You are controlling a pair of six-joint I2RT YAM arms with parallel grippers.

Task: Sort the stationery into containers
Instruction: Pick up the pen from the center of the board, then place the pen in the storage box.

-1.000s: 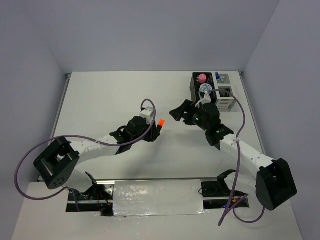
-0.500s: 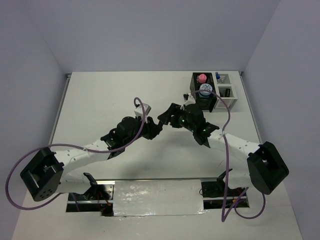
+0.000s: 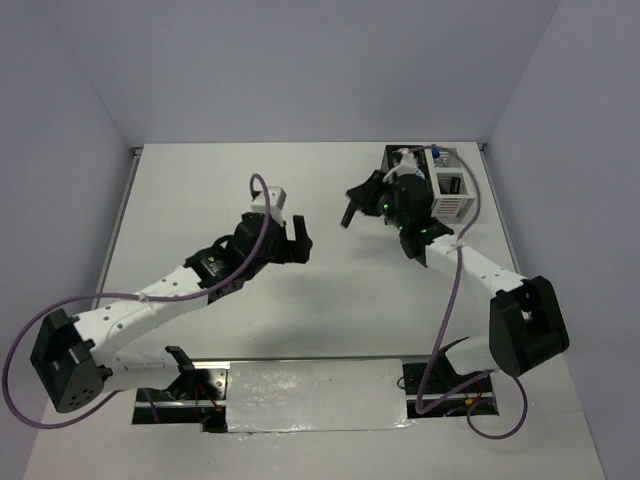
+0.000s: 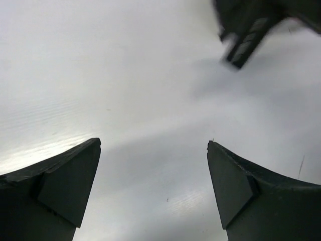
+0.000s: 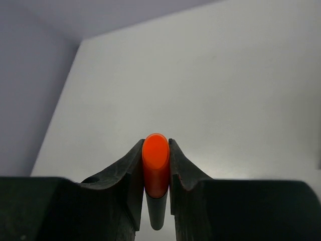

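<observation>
The right gripper [image 5: 156, 145] is shut tight on a black marker with an orange end [image 5: 156, 155]. The orange end faces the wrist camera and the barrel lies crosswise to the fingers, probably so that it can go end-first into a container. In the top view this grip is right of the centre, just left of the black box [image 3: 393, 160] and the white box [image 3: 450, 203] at the upper right. The left gripper [image 3: 292, 241] is wide open and empty over the middle of the table [image 3: 200, 190], I think free for another item. The table is white, smooth and a little glossy, and pale lilac walls [image 3: 300, 70] close it on three sides.
</observation>
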